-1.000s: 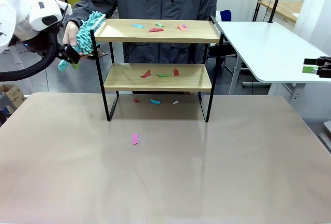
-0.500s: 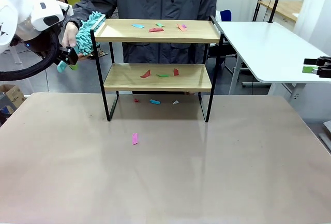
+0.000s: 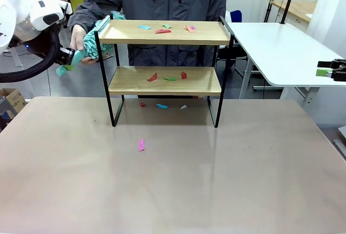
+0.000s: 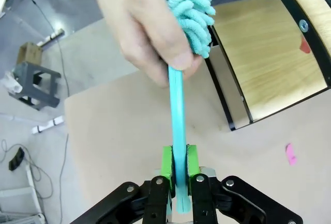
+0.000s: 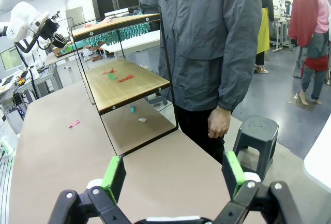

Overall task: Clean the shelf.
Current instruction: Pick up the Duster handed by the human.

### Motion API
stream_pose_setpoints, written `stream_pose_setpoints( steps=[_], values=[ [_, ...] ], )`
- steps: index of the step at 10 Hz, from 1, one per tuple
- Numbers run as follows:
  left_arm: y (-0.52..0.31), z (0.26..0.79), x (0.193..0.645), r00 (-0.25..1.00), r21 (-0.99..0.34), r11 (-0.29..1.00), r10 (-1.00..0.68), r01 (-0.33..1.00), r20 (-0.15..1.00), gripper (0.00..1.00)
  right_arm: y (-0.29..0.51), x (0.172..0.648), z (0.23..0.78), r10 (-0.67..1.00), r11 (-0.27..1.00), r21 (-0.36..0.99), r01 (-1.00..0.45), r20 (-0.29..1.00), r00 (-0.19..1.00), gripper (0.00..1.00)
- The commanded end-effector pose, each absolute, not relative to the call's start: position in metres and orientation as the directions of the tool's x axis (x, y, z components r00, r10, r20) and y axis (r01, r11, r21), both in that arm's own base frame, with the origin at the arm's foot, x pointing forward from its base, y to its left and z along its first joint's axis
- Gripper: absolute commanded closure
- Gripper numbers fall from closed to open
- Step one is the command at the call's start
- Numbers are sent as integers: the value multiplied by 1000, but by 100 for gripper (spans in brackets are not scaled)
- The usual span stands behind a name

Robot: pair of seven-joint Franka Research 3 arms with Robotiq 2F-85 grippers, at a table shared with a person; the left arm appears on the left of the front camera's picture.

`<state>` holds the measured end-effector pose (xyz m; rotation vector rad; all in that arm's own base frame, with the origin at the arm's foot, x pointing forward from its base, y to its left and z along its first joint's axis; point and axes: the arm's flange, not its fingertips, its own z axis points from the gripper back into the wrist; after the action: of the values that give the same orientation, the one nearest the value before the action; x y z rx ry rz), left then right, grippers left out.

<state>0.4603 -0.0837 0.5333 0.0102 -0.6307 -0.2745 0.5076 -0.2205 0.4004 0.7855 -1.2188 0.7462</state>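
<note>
At the upper left of the front view, the left tool is clamped on the thin handle end of a teal chenille duster. The left wrist view confirms it: the green pads press flat against both sides of the handle. A person's hand grips the same duster higher up, where the handle meets the fluffy head. This is just beside the upper left corner of the two-tier shelf, light wooden boards in a thin black metal frame.

The shelf stands upright at the far middle of the beige surface, in front of the person. Small coloured paper scraps lie on the top board, more on the lower board, and a few on the surface beneath the frame. One pink scrap lies alone on the surface, nearer the camera and apart from the shelf.

At the right edge of the frame, the right tool hangs near a white table, well apart from the shelf. Its wrist view shows the jaws spread wide with nothing between them.
</note>
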Motion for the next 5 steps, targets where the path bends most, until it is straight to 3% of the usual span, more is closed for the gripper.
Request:
stream_pose_setpoints(
  steps=[1, 4, 5],
  values=[
    [-89, 533, 466, 772, 107, 976, -217, 192, 597, 100, -218, 507, 403, 77, 535, 112, -837, 981, 181, 0],
    [-86, 534, 473, 795, 45, 993, -112, 106, 596, 100, -218, 507, 403, 77, 535, 112, -837, 981, 181, 0],
    [-83, 533, 462, 780, 83, 975, -216, 207, 588, 100, -218, 507, 403, 77, 535, 112, -837, 981, 181, 0]
  ],
)
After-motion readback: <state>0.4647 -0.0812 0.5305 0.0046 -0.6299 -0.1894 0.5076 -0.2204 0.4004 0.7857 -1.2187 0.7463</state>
